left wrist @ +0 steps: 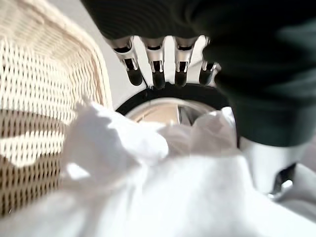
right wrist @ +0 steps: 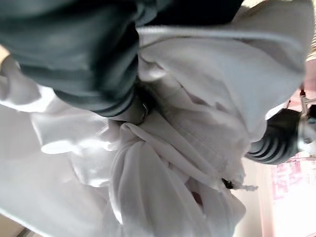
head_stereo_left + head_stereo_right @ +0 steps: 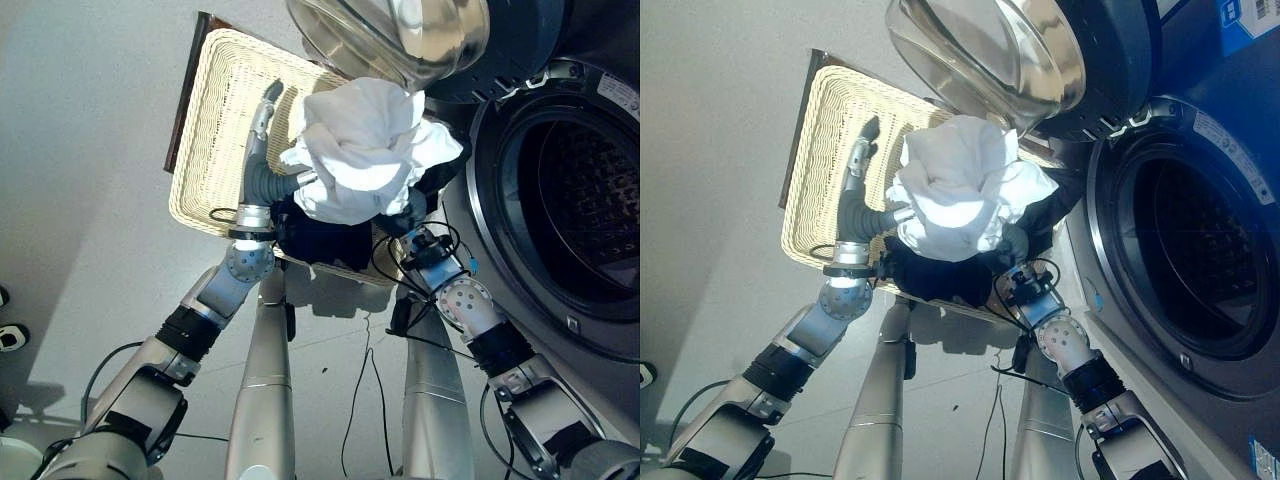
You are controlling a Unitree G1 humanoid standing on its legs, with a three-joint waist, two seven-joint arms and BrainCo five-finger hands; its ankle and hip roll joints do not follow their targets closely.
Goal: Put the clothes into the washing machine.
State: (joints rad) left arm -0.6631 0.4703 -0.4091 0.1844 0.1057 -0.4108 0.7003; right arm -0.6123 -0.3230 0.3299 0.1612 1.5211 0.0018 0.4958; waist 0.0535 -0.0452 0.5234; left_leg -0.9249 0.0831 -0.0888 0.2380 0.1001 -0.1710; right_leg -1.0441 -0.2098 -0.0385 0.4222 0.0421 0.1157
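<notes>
Between our two hands, at the centre of the left eye view, we carry a white bundle of clothes (image 3: pixel 362 148), lifted above the wicker basket (image 3: pixel 215 150) at upper left, where a black garment lies. Our left hand (image 3: pixel 262 125) touches the bundle's left side only with its thumb, its straight, extended fingers (image 1: pixel 157 75) clear of the cloth, nothing curled around cloth. Our right hand (image 3: pixel 415 222) is buried in the fabric at the bundle's lower right; in its wrist view the white cloth (image 2: pixel 173 148) wraps over it, so we cannot tell whether its fingers are clenched or relaxed.

The washing machine drum opening (image 3: pixel 580 205) lies at the right of the frame, and its glass door (image 3: pixel 400 35) hangs open at the top, just above the bundle.

We judge the step in hand to be carrying the load across to the drum. To do it well we should keep both hands squeezing inward evenly, since the left only touches with its thumb and could let cloth slip. We should pass under the door's edge, aim for the middle of the opening, and watch the white bundle so it clears the drum's rim.
</notes>
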